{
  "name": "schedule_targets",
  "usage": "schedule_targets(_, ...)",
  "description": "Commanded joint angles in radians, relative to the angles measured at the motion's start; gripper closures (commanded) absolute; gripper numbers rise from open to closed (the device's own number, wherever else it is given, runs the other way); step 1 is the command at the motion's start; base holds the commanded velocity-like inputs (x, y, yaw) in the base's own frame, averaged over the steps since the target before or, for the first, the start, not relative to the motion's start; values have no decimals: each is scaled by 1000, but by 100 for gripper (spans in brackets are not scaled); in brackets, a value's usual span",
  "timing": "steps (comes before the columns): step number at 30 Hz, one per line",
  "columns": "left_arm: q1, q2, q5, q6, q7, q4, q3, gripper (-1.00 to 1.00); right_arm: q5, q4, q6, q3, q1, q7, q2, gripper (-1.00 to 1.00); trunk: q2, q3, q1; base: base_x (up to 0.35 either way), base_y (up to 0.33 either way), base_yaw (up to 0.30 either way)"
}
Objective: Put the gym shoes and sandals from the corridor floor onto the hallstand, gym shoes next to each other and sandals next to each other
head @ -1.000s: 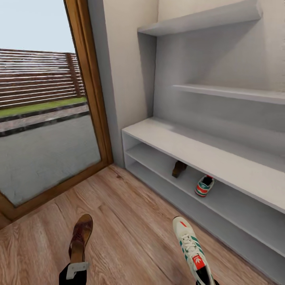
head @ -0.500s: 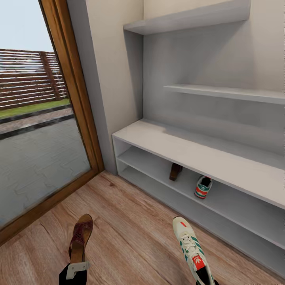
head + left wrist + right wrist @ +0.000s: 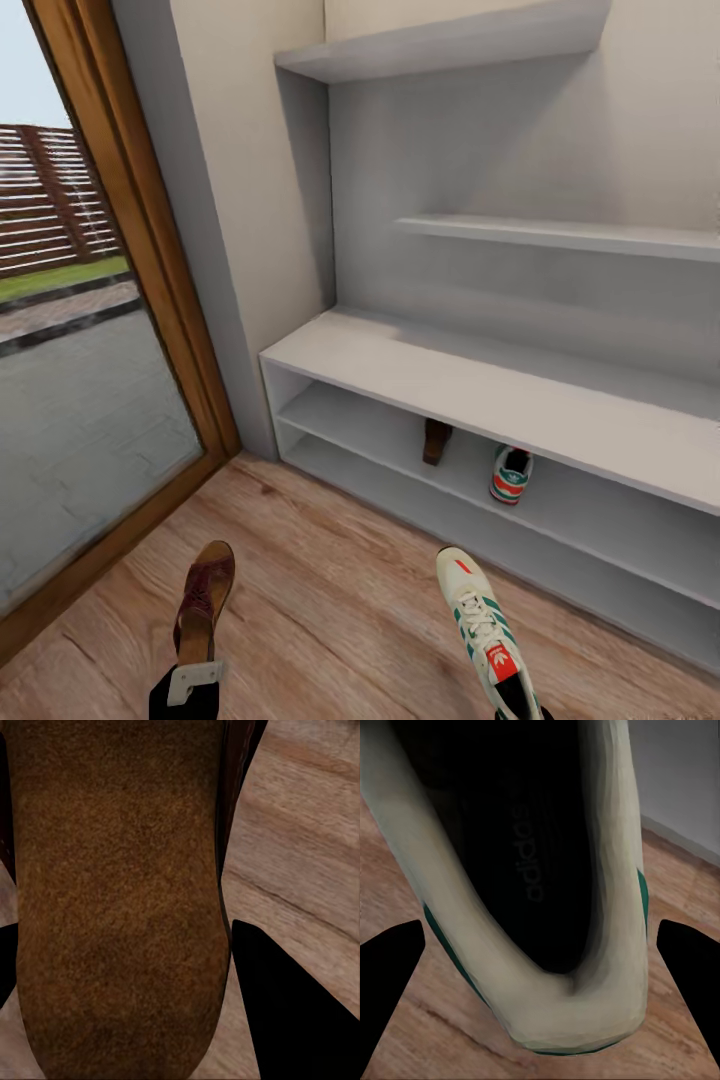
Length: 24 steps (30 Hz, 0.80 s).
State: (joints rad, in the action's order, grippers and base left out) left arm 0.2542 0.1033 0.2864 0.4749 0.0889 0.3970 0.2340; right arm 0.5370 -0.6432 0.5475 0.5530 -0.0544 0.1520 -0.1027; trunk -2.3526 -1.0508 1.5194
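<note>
1. Since 1 second ago your head camera has swung right: the wood-framed glass door (image 3: 150, 300) has slid toward the left edge and the pale grey-white hallstand (image 3: 480, 375) now fills more of the frame; the held shoes sit at the same spots at the bottom of the frame.
2. Your left gripper (image 3: 193, 680), at the bottom left of the head view, is closed on the heel end of 1 flat brown leather sandal (image 3: 204, 600), which points up-frame above the light brown wood-plank floor (image 3: 330, 590).
3. Your left wrist view is almost filled by that sandal's grainy brown sole (image 3: 120, 900), with a dark finger (image 3: 292, 1012) beside it and planks behind.
4. Your right gripper (image 3: 515, 705), at the bottom right of the head view, grips the heel of 1 white lace-up gym shoe with green stripes (image 3: 480, 620), toe pointing up-frame toward the rack.
5. Your right wrist view looks into that shoe's dark opening (image 3: 525, 870); dark fingers (image 3: 690, 975) show at both lower corners, though you cannot see the contact itself.
6. On the upper of the hallstand's 2 low open shelves, right of centre in the head view, a second brown sandal (image 3: 435, 441) stands with its heel toward you.
7. Near it on its right, not touching, sits a second gym shoe with a red-orange and green heel (image 3: 511, 474).
</note>
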Motion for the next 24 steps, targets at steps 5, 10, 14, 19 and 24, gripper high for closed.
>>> schedule_targets(5, 0, 1, 0, 2, 9, 0, 8, 100, 5, -1, 5, 8, -1, 9, -2, 100, 0, -1, 0, 126, 312, -264)
schedule_targets(10, 0, 1, 2, 2, 9, 1, 7, 100, 5, -2, 4, 8, -2, 9, -2, 100, 0, -1, 0, 22, 333, -264)
schedule_targets(14, 0, 1, 2, 2, 9, 2, 7, 100, 5, -2, 5, 8, -1, 9, -2, 100, 0, -1, 0, 4, 336, -264)
schedule_targets(19, 0, 1, 2, 2, 9, 2, 7, 100, 5, -3, 4, 8, -1, 9, -2, 100, 0, -1, 0, 0, 337, -264)
schedule_targets(24, 0, 1, 2, 2, 10, 2, 7, 100, 5, -3, 5, 8, -1, 9, -2, 100, 0, -1, 0, 0, 337, -264)
